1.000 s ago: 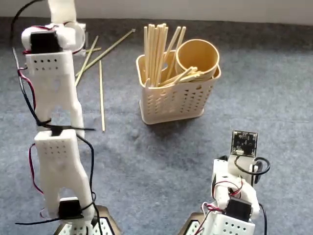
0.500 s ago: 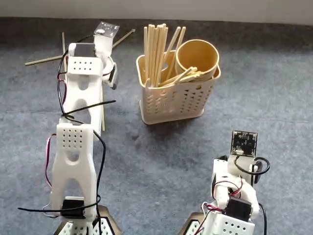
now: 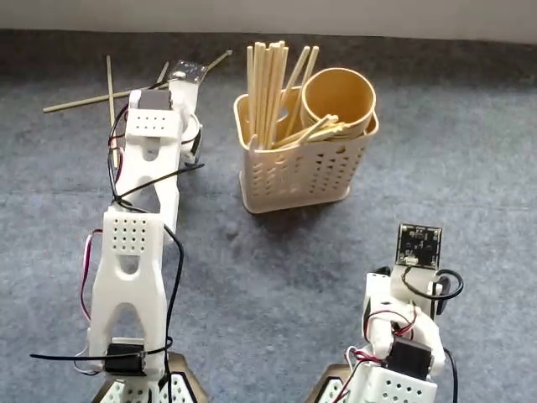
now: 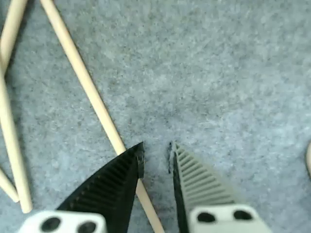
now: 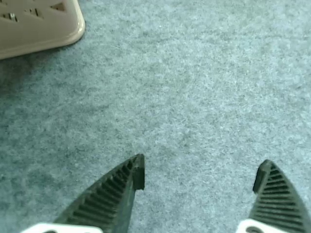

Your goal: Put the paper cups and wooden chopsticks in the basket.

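Going after a loose chopstick point(image 4: 89, 87) with left gripper point(image 4: 156, 148) barely parted, empty (right gripper point(image 5: 201, 162) parked, wide open). Next: spread wider, straddle it, pinch.

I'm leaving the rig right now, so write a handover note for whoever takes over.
Left gripper: low over the carpet, jaws narrowly apart, empty; one loose chopstick runs under one jaw.
Right gripper: jaws wide open, empty, over bare carpet near the basket.
Done: a paper cup and a bunch of chopsticks stand in the basket.
Left to do: several chopsticks lie on the carpet around the left arm.
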`<action>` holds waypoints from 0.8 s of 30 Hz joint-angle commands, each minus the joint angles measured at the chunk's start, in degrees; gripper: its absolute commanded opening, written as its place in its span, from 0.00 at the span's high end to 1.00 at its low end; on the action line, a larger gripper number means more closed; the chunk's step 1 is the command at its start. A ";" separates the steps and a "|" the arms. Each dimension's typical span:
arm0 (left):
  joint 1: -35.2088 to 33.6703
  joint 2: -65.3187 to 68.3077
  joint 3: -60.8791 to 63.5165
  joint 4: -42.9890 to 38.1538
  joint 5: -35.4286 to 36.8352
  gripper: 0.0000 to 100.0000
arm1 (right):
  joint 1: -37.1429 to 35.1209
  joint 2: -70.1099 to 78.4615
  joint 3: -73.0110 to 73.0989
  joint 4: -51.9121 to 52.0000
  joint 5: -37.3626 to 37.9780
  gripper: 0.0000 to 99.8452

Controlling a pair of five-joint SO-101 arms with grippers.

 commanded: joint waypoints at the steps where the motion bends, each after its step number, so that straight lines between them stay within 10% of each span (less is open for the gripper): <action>1: 0.22 0.13 -0.04 -0.70 0.62 0.89 | -0.40 -0.48 7.08 -0.84 0.70 0.65; 24: -5.14 2.77 -11.47 3.96 0.35 0.79 | -0.40 -0.48 7.08 -0.92 0.70 0.65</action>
